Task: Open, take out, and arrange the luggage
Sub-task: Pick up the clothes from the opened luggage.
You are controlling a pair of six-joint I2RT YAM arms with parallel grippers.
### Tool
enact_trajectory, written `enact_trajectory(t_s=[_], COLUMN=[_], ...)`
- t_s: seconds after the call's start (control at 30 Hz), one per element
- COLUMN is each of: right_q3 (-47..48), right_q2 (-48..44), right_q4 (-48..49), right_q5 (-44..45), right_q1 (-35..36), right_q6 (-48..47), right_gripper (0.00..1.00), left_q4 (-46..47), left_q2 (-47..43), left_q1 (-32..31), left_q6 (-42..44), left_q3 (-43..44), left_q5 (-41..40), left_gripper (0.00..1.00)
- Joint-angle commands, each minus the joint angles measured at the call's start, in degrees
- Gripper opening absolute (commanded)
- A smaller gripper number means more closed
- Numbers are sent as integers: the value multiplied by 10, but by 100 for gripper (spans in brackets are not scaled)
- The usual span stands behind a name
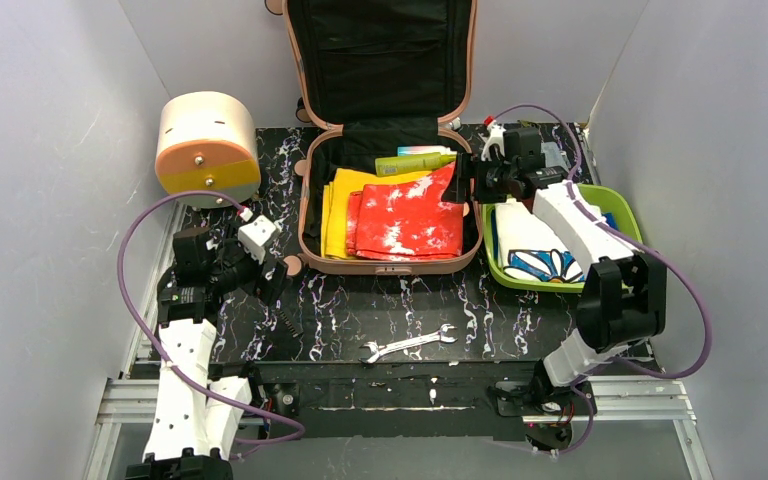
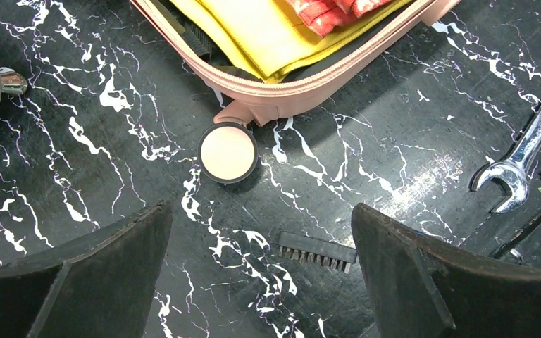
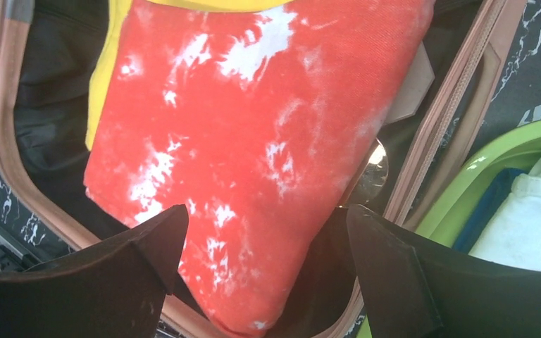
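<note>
Luggage: opened | Left to do: cloths inside | Left gripper: spread, empty | Right gripper: spread over red cloth

The luggage shell looks like smooth pink plastic to me, its lining matt black fabric. The red cloth is soft weave, the wrench bright metal, the surface glossy, and my left claw has matt black pads.

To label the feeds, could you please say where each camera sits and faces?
Top external: above, behind the bases, facing down at the open luggage; both arms.
Left wrist: over the table, facing a luggage wheel and wrench; own fingers.
Right wrist: over the luggage, facing the red cloth; own fingers.
Shared: red cloth, top and right.
</note>
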Motion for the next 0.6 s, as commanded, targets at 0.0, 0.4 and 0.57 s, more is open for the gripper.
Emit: enact_trajectory(t_s=[0.0, 0.4, 0.57], right_q3=[5, 24, 46], right_q2=[30, 94, 131], right_q4=[22, 5, -3], right_q5=[31, 49, 12], right_q1=[5, 23, 24], right_q6=[28, 54, 63], right_gripper=[90, 90, 90], left_q4=[-1, 5, 6], left_q2=[-5, -9, -6], left_q1=[10, 25, 27], left_q6=[-2, -9, -10], left_q3=[-5, -8, -6], left_q5=[31, 41, 43], left_gripper=[98, 98, 98])
